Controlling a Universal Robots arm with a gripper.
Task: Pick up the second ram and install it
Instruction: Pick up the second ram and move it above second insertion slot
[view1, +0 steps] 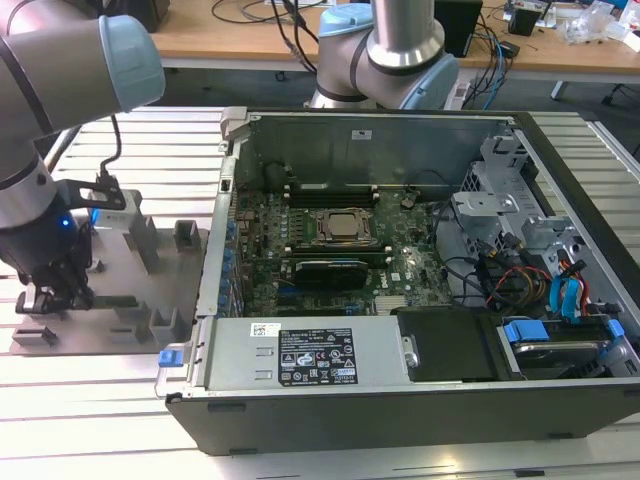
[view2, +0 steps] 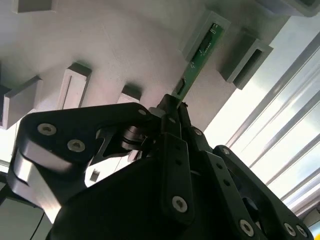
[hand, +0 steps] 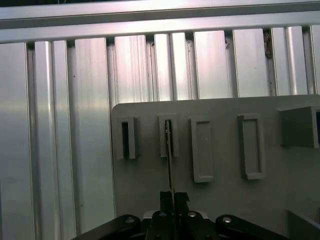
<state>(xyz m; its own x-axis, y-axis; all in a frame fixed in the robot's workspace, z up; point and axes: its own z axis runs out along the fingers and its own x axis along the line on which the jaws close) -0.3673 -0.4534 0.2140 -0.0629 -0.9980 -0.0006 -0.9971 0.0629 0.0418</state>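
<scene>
Open computer case (view1: 400, 425) sits well off to the exterior view's right of the gripper (view1: 42, 303). Grey holder tray (view1: 100, 322) is directly under the gripper. Fingers are pinched together on the second ram (view2: 200, 52), gripping its middle edge-on. Its far end is lifted out of a slotted block (hand: 175, 137) just ahead of the fingertips. Best judged: keep lifting straight up, no tilt, or the thin board could knock the block.

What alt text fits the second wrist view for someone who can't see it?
The black gripper pinches the middle of a green memory stick, whose far end is just above a grey holder block on a grey tray.
</scene>
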